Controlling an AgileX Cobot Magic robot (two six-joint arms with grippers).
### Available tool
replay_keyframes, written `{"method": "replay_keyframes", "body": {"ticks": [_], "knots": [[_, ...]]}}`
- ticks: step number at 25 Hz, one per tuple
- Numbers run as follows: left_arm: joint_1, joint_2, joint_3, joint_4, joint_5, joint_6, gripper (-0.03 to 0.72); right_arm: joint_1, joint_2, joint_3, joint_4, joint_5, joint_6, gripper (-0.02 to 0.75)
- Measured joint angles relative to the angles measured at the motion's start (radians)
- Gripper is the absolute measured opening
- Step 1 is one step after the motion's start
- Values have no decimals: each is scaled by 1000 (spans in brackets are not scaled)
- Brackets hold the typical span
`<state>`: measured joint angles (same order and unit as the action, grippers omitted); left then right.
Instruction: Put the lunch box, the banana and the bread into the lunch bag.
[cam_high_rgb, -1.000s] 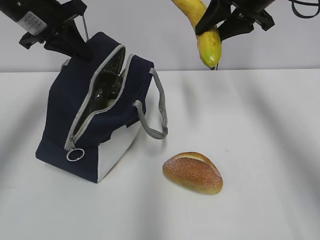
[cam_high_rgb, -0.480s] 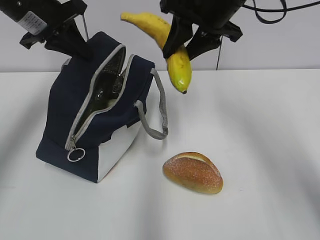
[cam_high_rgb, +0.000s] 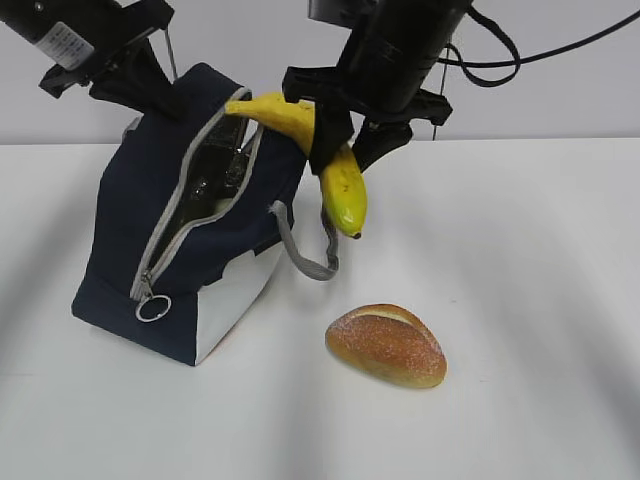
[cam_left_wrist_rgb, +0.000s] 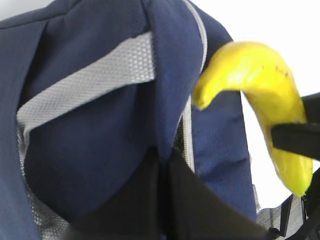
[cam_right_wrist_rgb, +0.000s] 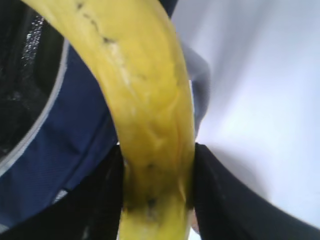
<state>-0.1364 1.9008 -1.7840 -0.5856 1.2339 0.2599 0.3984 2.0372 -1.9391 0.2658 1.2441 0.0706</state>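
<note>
Curving yellow banana (cam_high_rgb: 300, 135), brown-specked

Lunch bag (cam_high_rgb: 190, 240) zip mouth open, banana (cam_high_rgb: 305, 150) across top end; handle (cam_high_rgb: 305, 235) flanks right.

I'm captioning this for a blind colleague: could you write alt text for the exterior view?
The right end effector holds a yellow banana with one tip at the open zipper of a navy lunch bag on a white table. The left end effector grips the bag's top edge, and a bread roll lies in front.
</note>
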Motion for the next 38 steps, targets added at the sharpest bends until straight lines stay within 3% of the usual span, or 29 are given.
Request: {"method": "replay_keyframes", "body": {"ticks": [7,15,33,38], "knots": [[0,0,0,-6,0,0,-2,0,13,0,-46,0,34,295],[0,0,0,-12,0,0,-2,0,39,0,23,-2,47,295],[0,0,0,-34,1,0,-2,0,80,-2,331,-7,192,295],[0,0,0,-35,-3,0,-2,4,85,-2,398,-109,223,295]]}}
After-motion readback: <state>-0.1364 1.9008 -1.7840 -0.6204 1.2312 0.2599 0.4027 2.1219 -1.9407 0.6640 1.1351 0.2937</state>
